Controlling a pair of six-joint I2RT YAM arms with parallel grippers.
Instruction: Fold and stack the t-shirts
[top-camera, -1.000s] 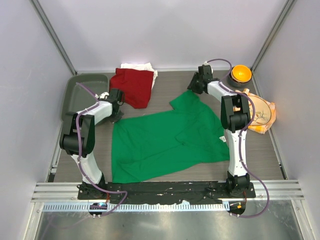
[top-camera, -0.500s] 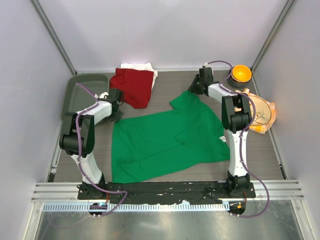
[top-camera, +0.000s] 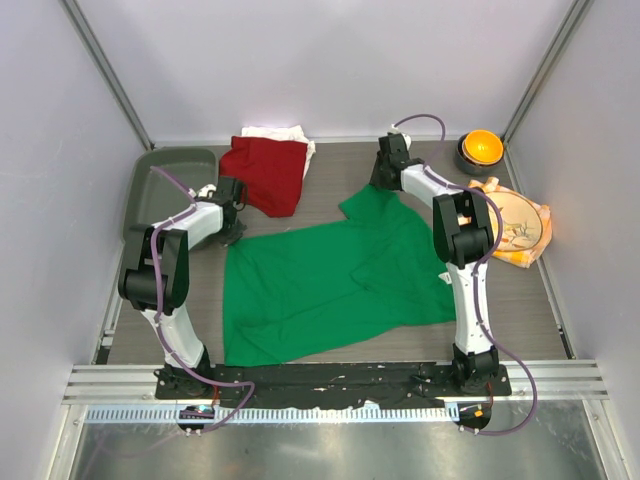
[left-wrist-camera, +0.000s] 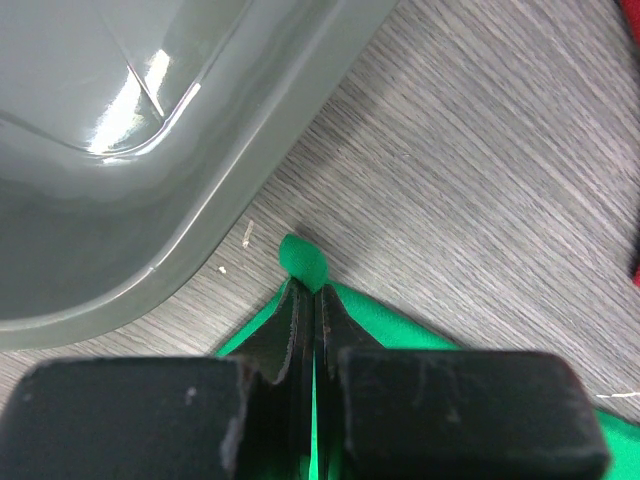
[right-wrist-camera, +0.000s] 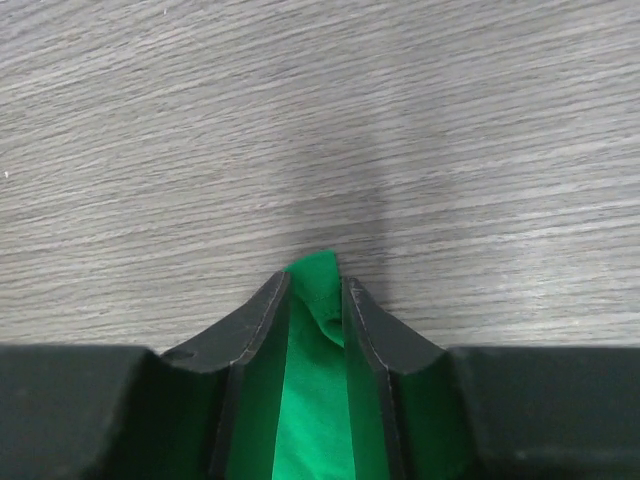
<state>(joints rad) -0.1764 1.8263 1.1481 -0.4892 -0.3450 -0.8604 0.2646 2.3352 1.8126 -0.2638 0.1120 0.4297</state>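
A bright green t-shirt (top-camera: 330, 280) lies spread on the table between the arms. My left gripper (top-camera: 231, 238) is shut on its far-left corner (left-wrist-camera: 303, 262), right beside the grey tray. My right gripper (top-camera: 381, 183) is at the shirt's far tip. In the right wrist view its jaws (right-wrist-camera: 315, 287) stand a little apart, with green cloth (right-wrist-camera: 312, 400) bunched in the gap between the fingers. A dark red t-shirt (top-camera: 265, 172) lies at the back, partly over a white one (top-camera: 285, 132).
A grey tray (top-camera: 165, 180) sits at the back left, its rim (left-wrist-camera: 230, 190) close to the left fingers. An orange bowl (top-camera: 480, 148) stands at the back right. A plate (top-camera: 520, 222) rests on an orange napkin (top-camera: 503, 257) at the right edge.
The right wrist has swung left onto the green shirt's far tip. The left arm and the shirt's lie look the same.
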